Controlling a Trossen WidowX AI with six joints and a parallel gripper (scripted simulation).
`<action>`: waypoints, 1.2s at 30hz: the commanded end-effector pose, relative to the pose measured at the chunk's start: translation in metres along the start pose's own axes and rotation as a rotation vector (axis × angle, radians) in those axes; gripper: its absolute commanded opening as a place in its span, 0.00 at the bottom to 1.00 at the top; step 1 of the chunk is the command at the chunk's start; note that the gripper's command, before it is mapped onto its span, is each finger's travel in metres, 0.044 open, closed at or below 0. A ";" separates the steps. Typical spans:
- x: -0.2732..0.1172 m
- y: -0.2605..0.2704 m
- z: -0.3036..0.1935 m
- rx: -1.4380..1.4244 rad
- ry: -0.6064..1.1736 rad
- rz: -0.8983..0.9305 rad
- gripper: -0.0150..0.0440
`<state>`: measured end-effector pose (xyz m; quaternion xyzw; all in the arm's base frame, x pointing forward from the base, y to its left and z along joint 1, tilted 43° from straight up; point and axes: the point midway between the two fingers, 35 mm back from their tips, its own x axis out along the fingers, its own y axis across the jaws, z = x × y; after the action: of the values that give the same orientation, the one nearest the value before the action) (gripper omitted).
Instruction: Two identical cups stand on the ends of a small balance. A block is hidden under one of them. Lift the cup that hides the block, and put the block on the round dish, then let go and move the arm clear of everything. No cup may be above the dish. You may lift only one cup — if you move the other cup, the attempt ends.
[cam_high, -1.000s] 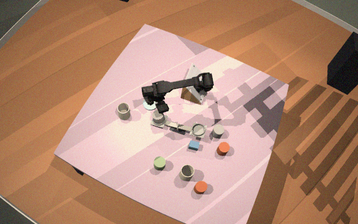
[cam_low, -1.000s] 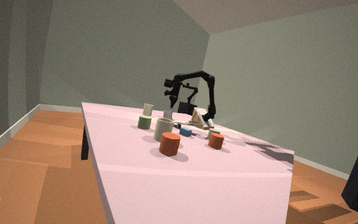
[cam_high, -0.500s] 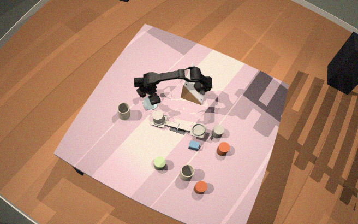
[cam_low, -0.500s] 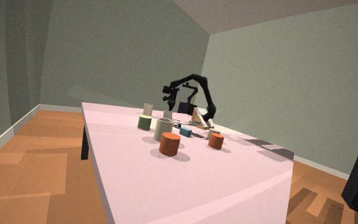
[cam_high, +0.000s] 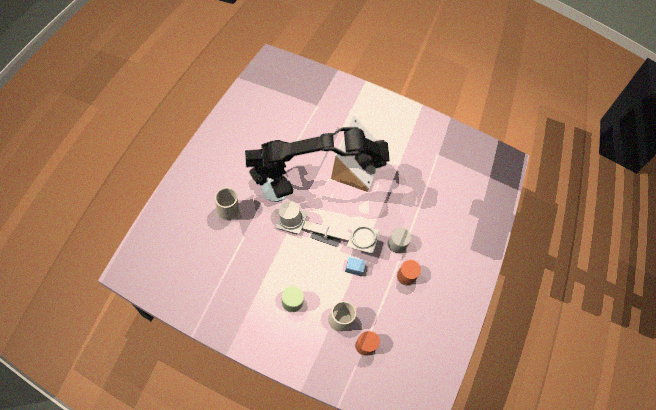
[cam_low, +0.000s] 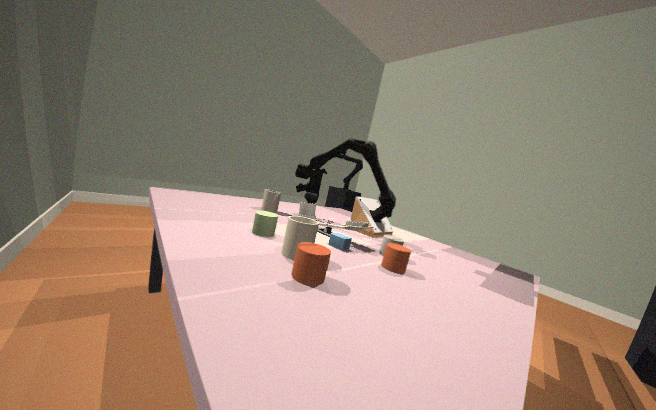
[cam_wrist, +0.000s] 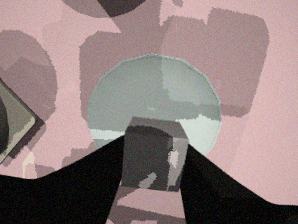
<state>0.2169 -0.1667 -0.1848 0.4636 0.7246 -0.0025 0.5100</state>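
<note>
Held grey block clamped in gripper directly above round dish (so release lands it there); other cup at five o'clock, apart.

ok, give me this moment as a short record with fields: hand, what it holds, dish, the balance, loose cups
hand: shut on a small grey block, above the dish
dish: round, pale blue-green, nothing lying on it yet
balance: one cup upside down on one end; a pale ring shows at the other
lifted cup: beside that ring end, on the table
stage: block not yet released
</note>
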 end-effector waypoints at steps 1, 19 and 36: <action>0.002 0.000 0.000 0.005 -0.007 0.004 0.25; 0.017 0.000 0.002 -0.002 -0.012 0.000 0.34; 0.000 -0.002 0.006 0.030 -0.047 -0.004 1.00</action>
<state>0.2185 -0.1598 -0.1965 0.4661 0.7185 -0.0115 0.5162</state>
